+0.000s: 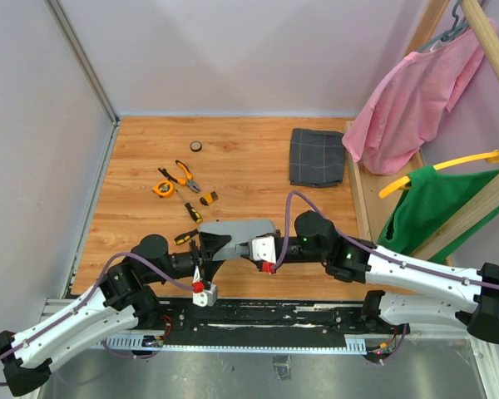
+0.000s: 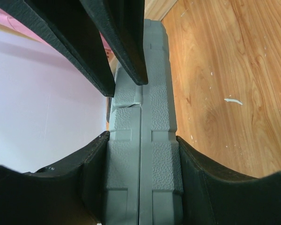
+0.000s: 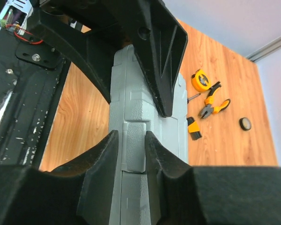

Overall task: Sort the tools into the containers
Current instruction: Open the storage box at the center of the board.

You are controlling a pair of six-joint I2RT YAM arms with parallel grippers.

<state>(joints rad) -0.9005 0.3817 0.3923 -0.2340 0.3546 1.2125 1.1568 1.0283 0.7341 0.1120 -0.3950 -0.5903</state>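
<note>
On the left, the left gripper [image 2: 141, 137] is clamped across the full thickness of the flat grey plastic hinged tool case [image 1: 241, 229]. One finger sits on each shell, straddling the seam. Beyond it on the wooden table [image 1: 258, 166] lie the loose tools, well apart from the case:
- a small round orange tape measure [image 1: 163, 189]
- orange-handled pliers [image 1: 185, 174]
- a yellow-and-black screwdriver [image 1: 190, 212]
- a tiny yellow-and-black bit holder [image 1: 209, 198]

A short orange-and-black tool [image 1: 185, 238] lies just beside the left gripper.

In the middle, near the table's front edge, the case is closed and held between both grippers. It is held clear of the wood underneath.

To its right, the right gripper [image 3: 130, 135] pinches a narrow raised tab on the same edge, probably the latch. Farther right lies a dark grey checked folded cloth [image 1: 317, 156], well away.

The main risk is the two grips working against each other. While the left gripper squeezes both shells together, a pull on the tab cannot lift the lid, so the tab may slip from the pads. The case could also twist in the left grip and drop onto the short tool beside it. If the lid does spring open, the unsupported half could swing down hard.
</note>
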